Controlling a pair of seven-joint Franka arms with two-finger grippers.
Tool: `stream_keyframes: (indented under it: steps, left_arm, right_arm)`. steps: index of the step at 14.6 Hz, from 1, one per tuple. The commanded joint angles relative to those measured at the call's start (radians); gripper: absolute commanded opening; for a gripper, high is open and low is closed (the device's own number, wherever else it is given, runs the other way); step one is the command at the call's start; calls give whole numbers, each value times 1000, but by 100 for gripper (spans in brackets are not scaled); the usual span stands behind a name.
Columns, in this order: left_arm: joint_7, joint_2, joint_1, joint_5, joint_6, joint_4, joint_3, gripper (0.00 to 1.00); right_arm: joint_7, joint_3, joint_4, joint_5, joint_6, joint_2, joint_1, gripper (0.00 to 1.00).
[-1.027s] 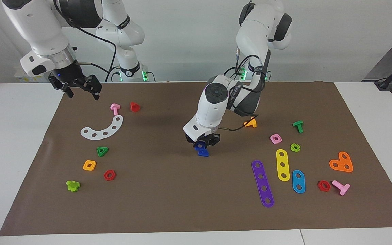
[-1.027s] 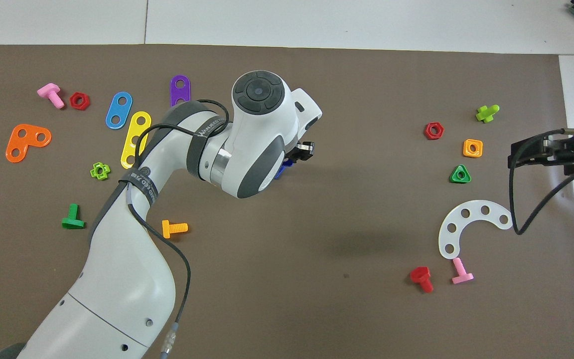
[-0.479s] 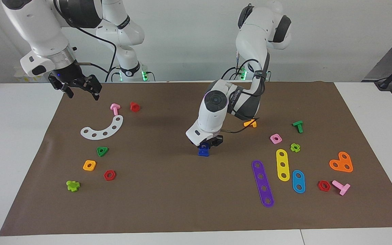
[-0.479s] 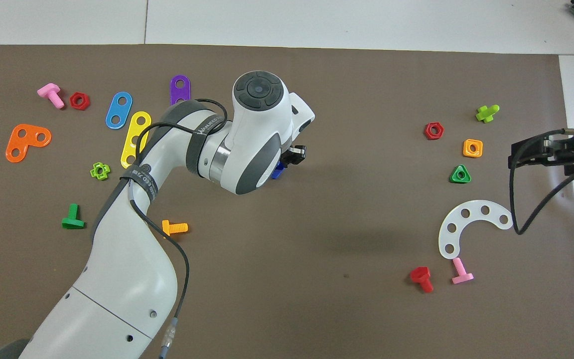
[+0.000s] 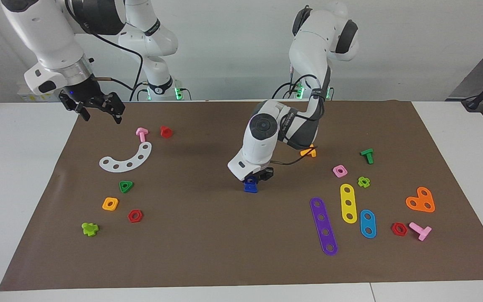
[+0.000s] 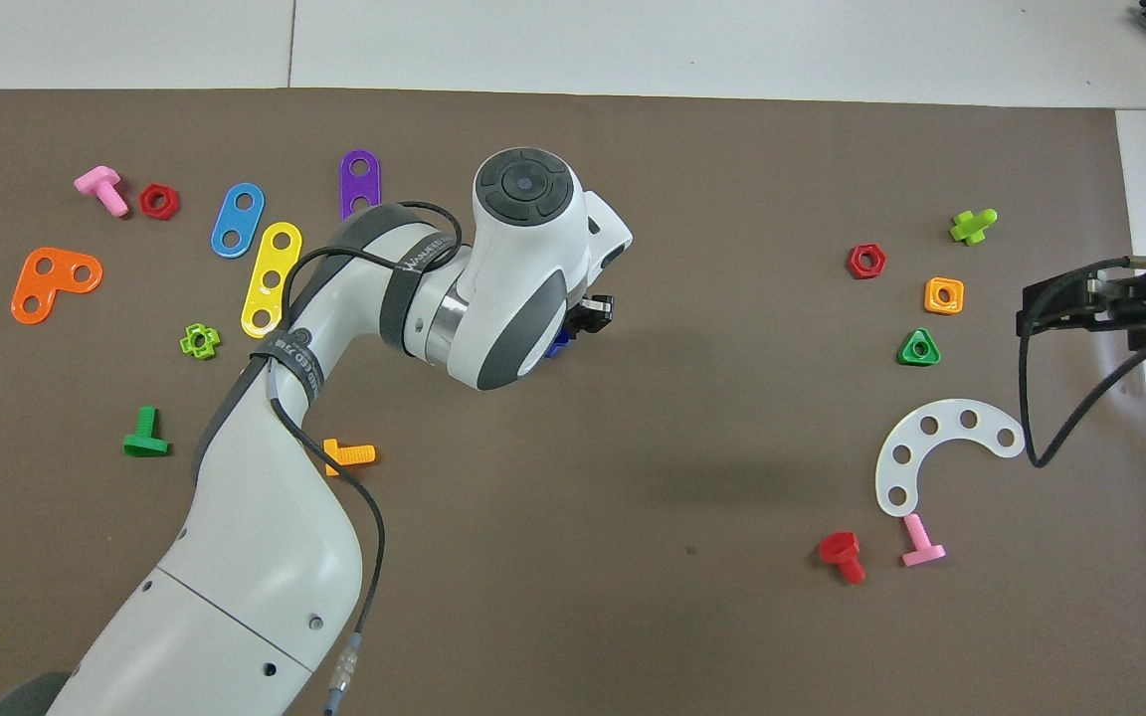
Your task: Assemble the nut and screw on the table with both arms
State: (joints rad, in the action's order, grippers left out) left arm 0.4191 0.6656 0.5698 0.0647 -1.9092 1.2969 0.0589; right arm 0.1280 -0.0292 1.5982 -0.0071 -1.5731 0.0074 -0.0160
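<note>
My left gripper (image 5: 255, 178) is low over the middle of the brown mat (image 5: 208, 251). It looks shut on the dark-blue nut (image 5: 250, 180), which sits on top of the dark-blue screw (image 5: 250, 189). The screw stands head-down on the mat. In the overhead view the left wrist covers both; only a sliver of dark blue (image 6: 559, 343) shows beside the left gripper (image 6: 583, 320). My right gripper (image 5: 97, 110) is open and empty, and waits in the air over the mat's edge at the right arm's end. It also shows in the overhead view (image 6: 1065, 304).
An orange bolt (image 5: 309, 152) lies under the left forearm. A pink square nut (image 5: 340, 170) and a purple strip (image 5: 323, 225) lie toward the left arm's end. A white arc (image 5: 127, 159), green triangular nut (image 5: 126, 186), orange square nut (image 5: 110, 204) and red bolt (image 5: 166, 131) lie toward the right arm's end.
My left wrist has turned and sunk a little, and the nut and screw have closed into one stack. The right arm has not moved.
</note>
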Motion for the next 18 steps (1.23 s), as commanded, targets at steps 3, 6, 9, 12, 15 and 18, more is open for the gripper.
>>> stream_keyframes:
  steps: [3, 6, 9, 12, 15, 18]
  left_arm:
    - [7, 5, 13, -31, -8, 10, -14, 10]
    - [7, 2, 15, -34, -62, 53, -14, 10]
    - [7, 0, 13, -40, -82, 70, -14, 10]
    - [7, 0, 13, -42, -125, 90, -14, 37]
    - [7, 0, 13, -39, -152, 96, -13, 97]
    - [7, -1, 12, -29, -128, 79, -13, 100]
  right_arm:
    - [-33, 11, 26, -4, -4, -24, 19, 100]
    - [-33, 11, 26, -4, -5, -24, 19, 100]
    - [-37, 11, 39, -4, -8, -29, 19, 100]
    - [-39, 11, 39, -2, -10, -29, 21, 100]
    - [-39, 9, 39, -2, -10, -29, 21, 100]
    - [-39, 9, 39, -2, -10, -29, 21, 100]
